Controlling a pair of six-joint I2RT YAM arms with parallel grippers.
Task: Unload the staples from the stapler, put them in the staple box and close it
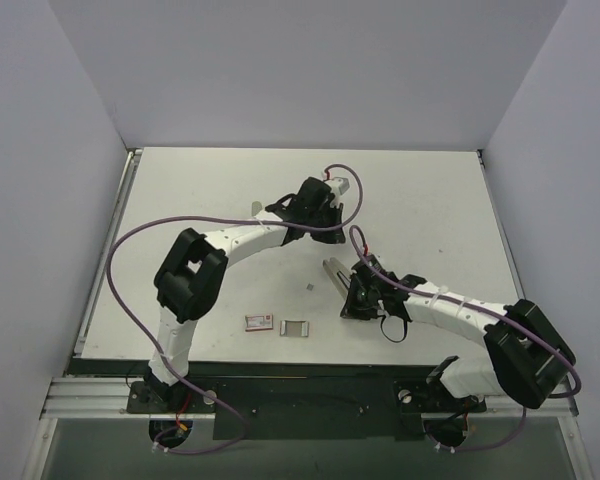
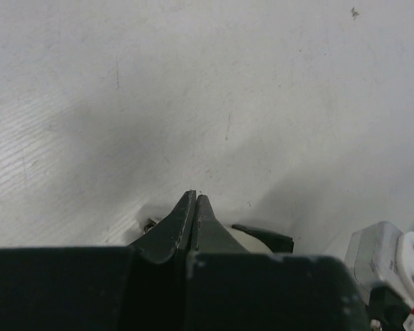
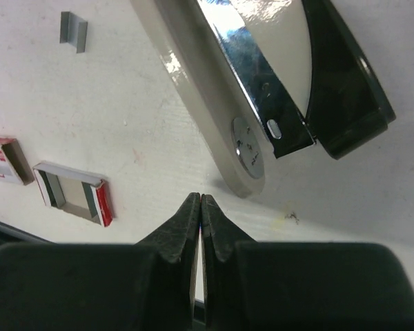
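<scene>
The stapler point(image 3: 283, 55) lies on the white table just ahead of my right gripper point(image 3: 201, 200). It has a beige base, a chrome inner part and a black end, and its two arms are spread a little. In the top view the stapler point(image 1: 334, 271) is a slim grey bar at the tip of my right gripper point(image 1: 356, 296). The right gripper is shut and empty, close to the round anvil plate without touching it. My left gripper point(image 2: 194, 197) is shut and empty over bare table, farther back point(image 1: 315, 200). A short grey staple strip point(image 3: 74, 32) lies apart to the left.
An open staple box tray point(image 3: 72, 194) and its red-and-white sleeve point(image 3: 0, 159) lie near the front edge; they also show in the top view, tray point(image 1: 295, 327) and sleeve point(image 1: 259, 321). A light grey piece point(image 1: 257, 208) pokes out beside the left arm. A cream and black part point(image 2: 262, 238) shows under my left fingers.
</scene>
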